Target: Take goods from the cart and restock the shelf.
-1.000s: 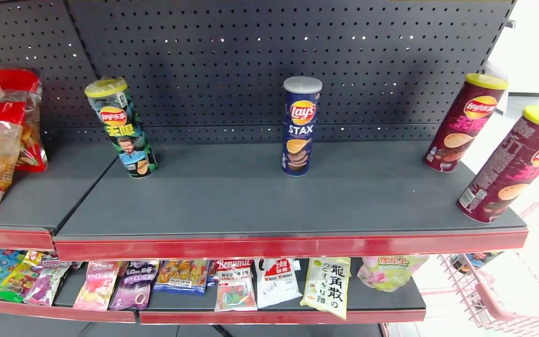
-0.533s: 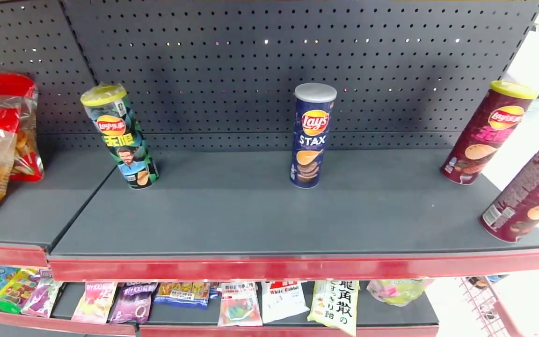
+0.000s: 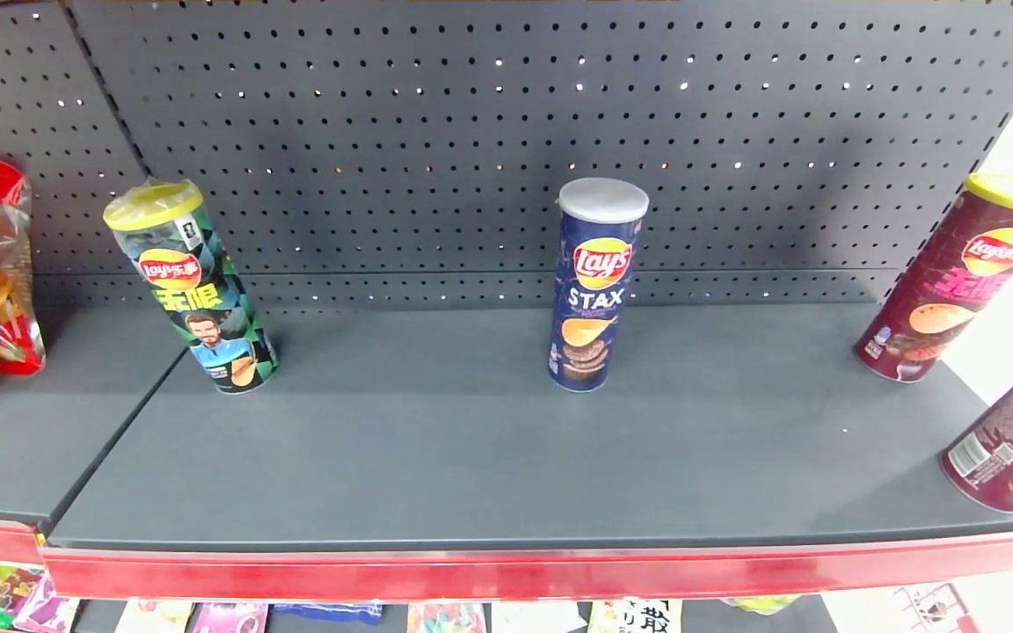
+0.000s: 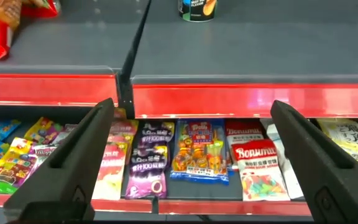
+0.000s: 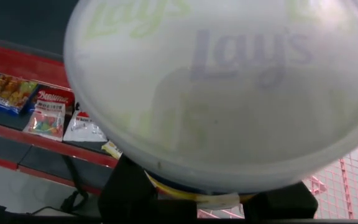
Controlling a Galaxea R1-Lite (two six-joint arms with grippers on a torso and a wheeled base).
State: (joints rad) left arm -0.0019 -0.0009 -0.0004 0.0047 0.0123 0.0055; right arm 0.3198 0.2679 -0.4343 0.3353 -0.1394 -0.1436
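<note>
Right now my right gripper [image 5: 207,200] is clamped on 1 chip can [image 5: 219,87], its lid close under the wrist. I judge it light, stiff, slick and easily dented, so mid-body with gentle pressure suits. The left gripper [image 4: 191,104] hangs wide, with the shelf [image 4: 241,43] just ahead.

The left gripper [image 4: 191,168] was held with its two dark fingers [image 4: 67,165] spread wide apart and nothing between them. The right gripper [image 5: 207,200] had a chip can [image 5: 216,93] between its dark fingers [image 5: 129,193], one on either side of the can's body. They were apparently clamped on it, though the lid hid most of the contact.
</note>
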